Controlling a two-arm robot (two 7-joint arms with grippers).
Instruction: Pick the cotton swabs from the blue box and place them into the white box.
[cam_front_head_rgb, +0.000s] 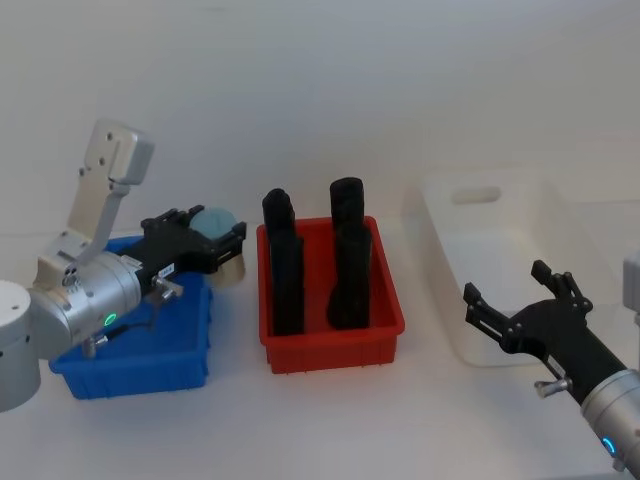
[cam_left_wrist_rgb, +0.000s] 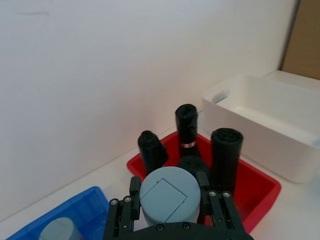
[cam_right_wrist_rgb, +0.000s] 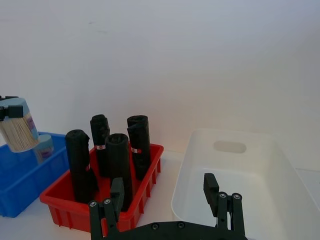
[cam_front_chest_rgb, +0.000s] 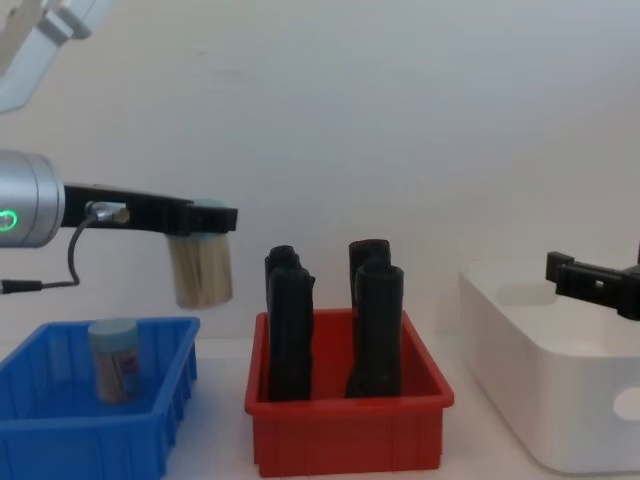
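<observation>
**Swab tub held above the blue box**

The left tool (cam_front_chest_rgb: 205, 218) is clamped on one tub of cotton swabs (cam_front_chest_rgb: 200, 270). It grips the tub at its light blue lid and holds it in the air over the side of the blue box (cam_front_chest_rgb: 90, 430) nearest the red bin (cam_front_chest_rgb: 345, 435). A second tub (cam_front_chest_rgb: 113, 358) stands inside the blue box. The right tool (cam_front_head_rgb: 510, 285) hovers, fingers apart, over the near end of the white box (cam_front_chest_rgb: 545, 390).
</observation>
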